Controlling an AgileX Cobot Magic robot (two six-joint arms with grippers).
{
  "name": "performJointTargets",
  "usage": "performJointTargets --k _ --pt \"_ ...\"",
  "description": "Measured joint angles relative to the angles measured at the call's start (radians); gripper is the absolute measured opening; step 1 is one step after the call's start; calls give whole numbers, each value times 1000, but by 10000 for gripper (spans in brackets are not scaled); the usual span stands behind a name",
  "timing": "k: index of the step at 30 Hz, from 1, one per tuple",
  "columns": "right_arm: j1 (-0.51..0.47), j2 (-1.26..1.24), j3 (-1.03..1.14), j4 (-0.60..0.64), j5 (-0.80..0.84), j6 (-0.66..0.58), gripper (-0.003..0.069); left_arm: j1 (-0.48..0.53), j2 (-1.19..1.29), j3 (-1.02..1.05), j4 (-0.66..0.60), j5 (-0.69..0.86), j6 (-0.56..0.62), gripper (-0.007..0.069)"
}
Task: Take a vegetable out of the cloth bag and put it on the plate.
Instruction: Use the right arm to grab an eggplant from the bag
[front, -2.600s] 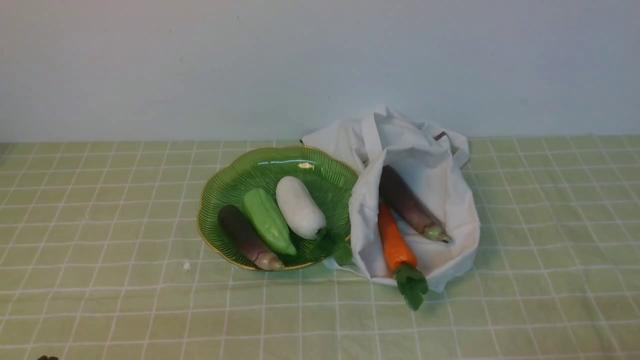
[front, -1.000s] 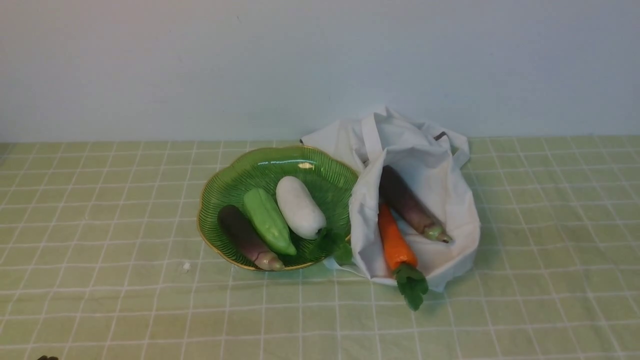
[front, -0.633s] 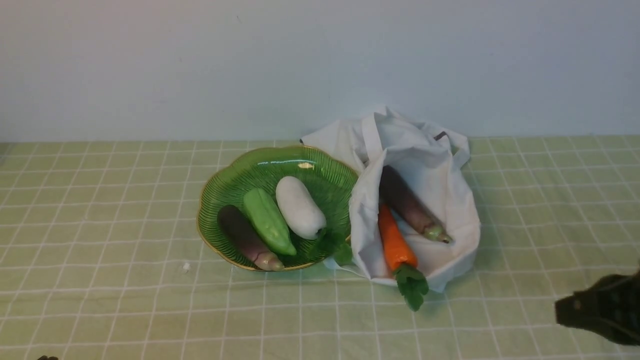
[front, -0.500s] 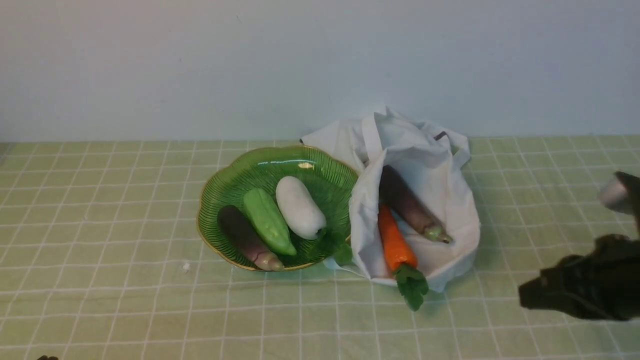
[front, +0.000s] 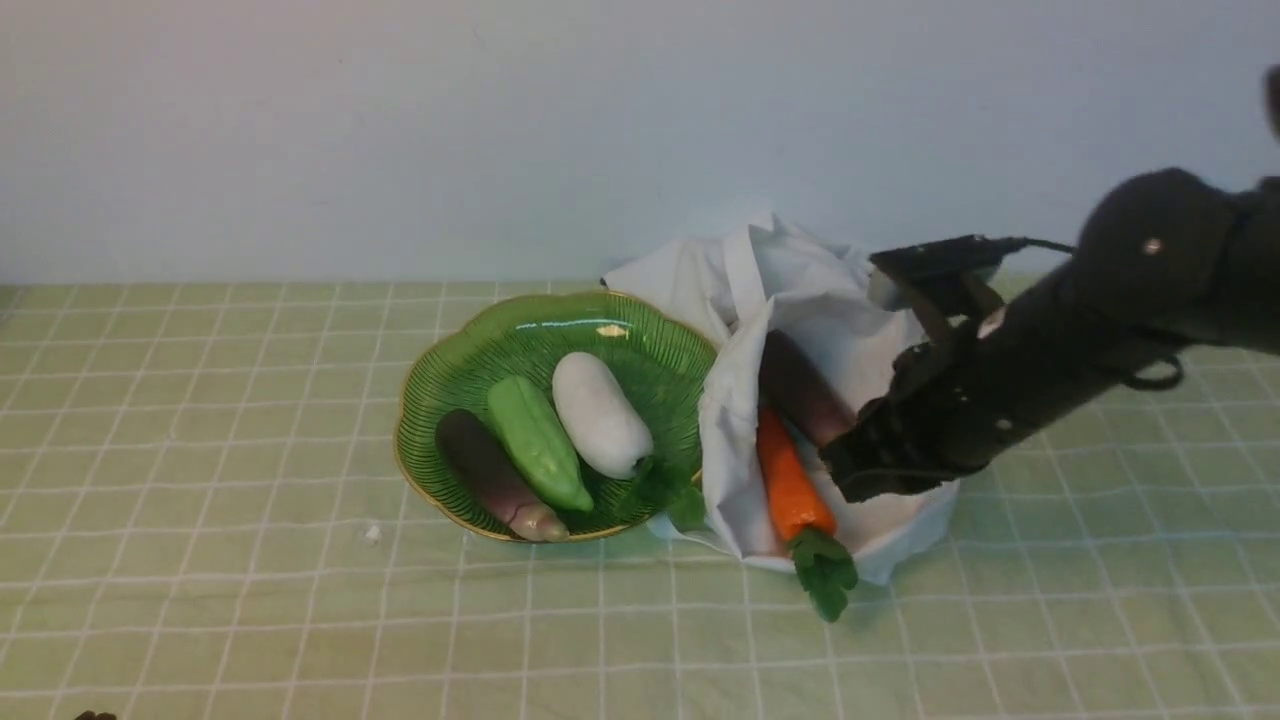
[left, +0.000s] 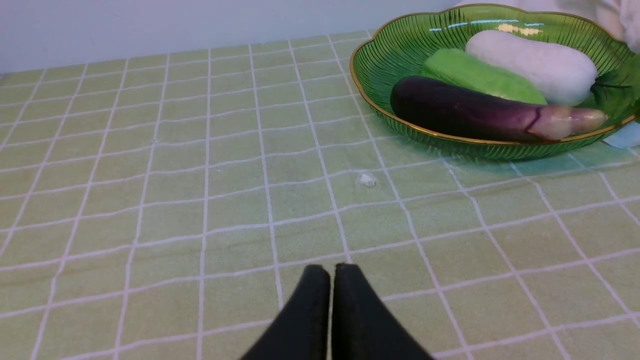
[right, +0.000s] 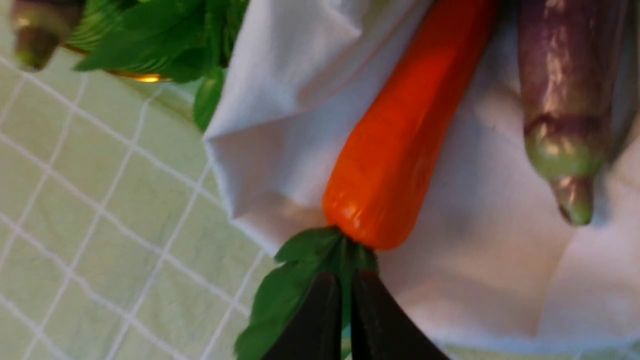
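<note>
The cloth bag (front: 830, 310) lies open on its side, right of the plate (front: 420, 380), its white fabric (right: 280, 125) filling the right wrist view. Inside it lies the vegetable (front: 795, 390), dark purple with a greenish stem tip (right: 565, 100), beside an orange carrot (front: 790, 480). My right gripper (front: 850, 478) hangs over the bag's mouth and hides the vegetable's stem end in the front view. Its jaws (right: 346, 280) are all but together above the carrot's leaves, holding nothing. My left gripper (left: 331, 270) is shut and empty over the cloth, short of the plate (left: 360, 85).
The plate holds a purple eggplant with a beige tip (front: 490, 475), a green gourd (front: 535, 440) and a white radish (front: 598, 412). The carrot's leaves (front: 825, 575) stick out of the bag onto the checked green tablecloth. A pale wall stands close behind.
My right arm has come in from the lower right and swung up and left over the bag's mouth. Bag, plate and vegetables have not moved.
</note>
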Motion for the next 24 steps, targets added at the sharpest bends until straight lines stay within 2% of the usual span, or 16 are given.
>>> performJointTargets --k 2,5,6,7,14,24 --pt "26 54 -78 -152 0 150 92 0 0 0 0 0 0 -5" --pt "35 101 -145 -253 -2 278 150 0 0 0 0 0 0 -5" --pt "36 108 -149 -262 -2 285 159 0 0 0 0 0 0 -5" --pt "36 134 -179 -287 -4 320 198 0 0 0 0 0 0 -5" --pt "37 276 -272 -376 -23 356 343 0 0 0 0 0 0 -5" --pt "37 394 -314 -441 -76 363 369 0 0 0 0 0 0 -5"
